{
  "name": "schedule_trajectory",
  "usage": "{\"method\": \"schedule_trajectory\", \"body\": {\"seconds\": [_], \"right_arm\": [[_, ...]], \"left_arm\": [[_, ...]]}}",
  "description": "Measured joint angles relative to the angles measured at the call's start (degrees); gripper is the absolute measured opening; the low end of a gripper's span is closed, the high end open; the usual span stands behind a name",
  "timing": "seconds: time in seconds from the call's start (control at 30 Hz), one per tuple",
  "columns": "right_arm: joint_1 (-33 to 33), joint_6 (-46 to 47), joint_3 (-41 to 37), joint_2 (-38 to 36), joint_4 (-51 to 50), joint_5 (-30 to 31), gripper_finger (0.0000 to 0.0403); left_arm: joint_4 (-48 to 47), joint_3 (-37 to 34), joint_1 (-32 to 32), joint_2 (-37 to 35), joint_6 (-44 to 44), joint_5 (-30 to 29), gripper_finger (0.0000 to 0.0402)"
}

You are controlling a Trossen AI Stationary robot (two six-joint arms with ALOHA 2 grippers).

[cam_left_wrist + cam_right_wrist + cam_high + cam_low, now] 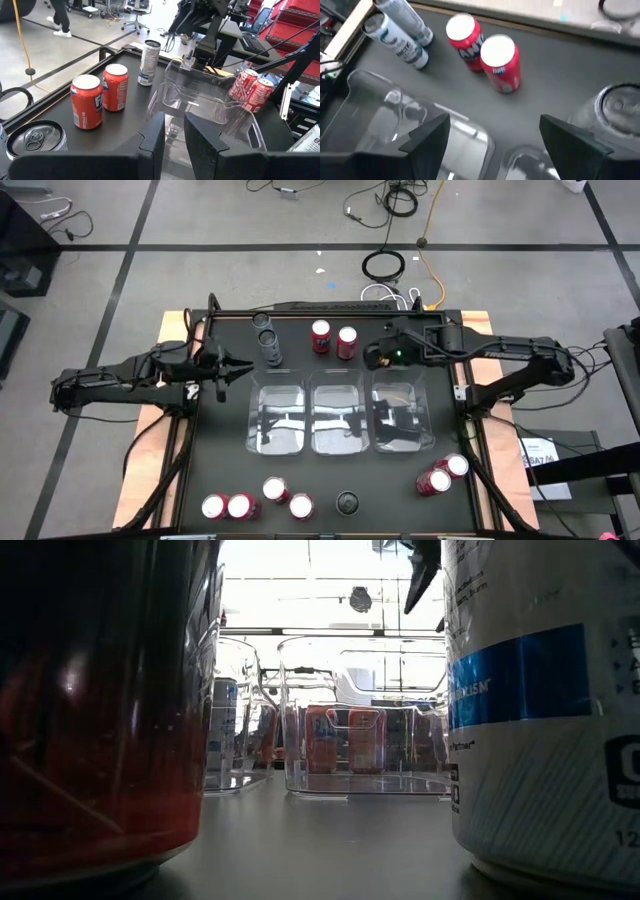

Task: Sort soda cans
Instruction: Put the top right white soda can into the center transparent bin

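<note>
Two red soda cans [321, 335] [347, 341] stand upright at the far side, seen also in the right wrist view [465, 37] [501, 60] and the left wrist view [86, 101]. Two grey cans [266, 338] stand left of them. Another grey-topped can [148, 62] stands by my right gripper [378, 357]. Several red cans [241, 506] and a dark-topped can [347, 502] stand along the near edge, and two red ones [443, 475] at the near right. My right gripper [492, 130] hovers open over the bins' far ends. My left gripper [240, 367] [172, 132] waits left of the bins, its fingers a narrow gap apart.
Three clear plastic bins [278, 390] [340, 448] [428, 442] sit side by side mid-table. In the low view a red can [100, 690] and a white-and-blue can [540, 690] stand close to the camera, with the bins [360, 780] behind. Cables lie on the floor beyond the table.
</note>
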Motion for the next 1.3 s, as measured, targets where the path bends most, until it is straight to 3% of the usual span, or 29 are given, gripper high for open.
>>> {"method": "schedule_trajectory", "body": {"seconds": [0.1,0.37,0.83,1.3], "right_arm": [[-2.67,0.42,0.00,0.00,-1.84,-3.80,0.0299],[-9.41,-1.00,0.00,-0.51,-11.23,-6.28,0.0298],[-22.32,-7.45,0.00,-0.63,-15.52,-12.31,0.0299],[-25.99,-11.77,0.00,-0.39,-14.31,-13.79,0.0300]], "left_arm": [[-0.01,0.00,0.00,0.00,0.00,0.00,0.0082],[-0.01,0.00,0.00,0.00,-0.17,0.00,0.0082],[-0.01,0.02,0.00,0.24,0.02,-0.42,0.0082],[-0.01,0.04,0.00,0.23,0.07,-0.68,0.0082]]}}
